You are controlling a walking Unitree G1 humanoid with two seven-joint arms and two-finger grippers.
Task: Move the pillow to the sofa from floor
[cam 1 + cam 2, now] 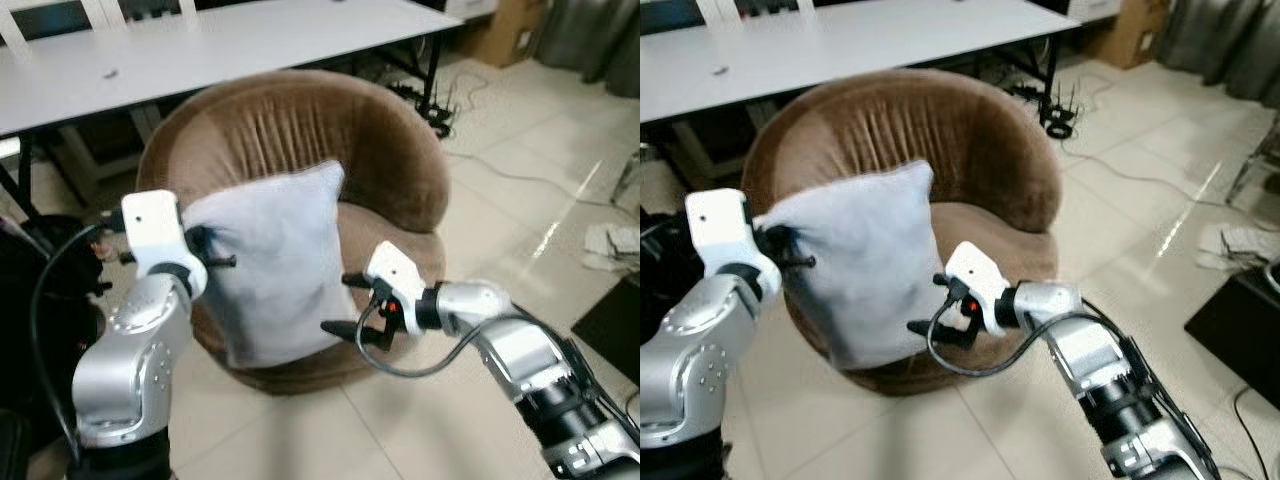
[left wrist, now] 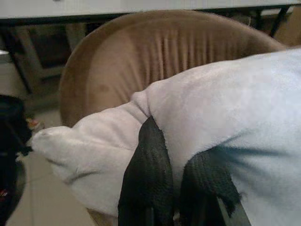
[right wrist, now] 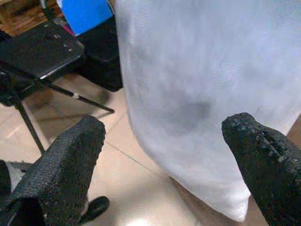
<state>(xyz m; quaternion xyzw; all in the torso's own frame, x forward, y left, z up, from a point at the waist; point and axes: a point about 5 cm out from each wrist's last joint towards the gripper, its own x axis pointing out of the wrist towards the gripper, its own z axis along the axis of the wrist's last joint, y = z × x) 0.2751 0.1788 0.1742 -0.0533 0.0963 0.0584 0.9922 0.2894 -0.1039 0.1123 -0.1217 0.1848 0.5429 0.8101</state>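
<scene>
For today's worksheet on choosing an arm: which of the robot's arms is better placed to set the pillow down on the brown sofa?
Left, probably. The left gripper is shut on the pillow, holding it before the sofa. The right gripper is open beside it, gripping nothing.

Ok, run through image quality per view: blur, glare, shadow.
Left eye view: mostly sharp, window glare on the floor tiles. Right eye view: similar, the pillow slightly soft-edged. Left wrist view: soft, the fingers blurred up close. Right wrist view: fingertips sharp, a faint shadow on the pillow.
</scene>
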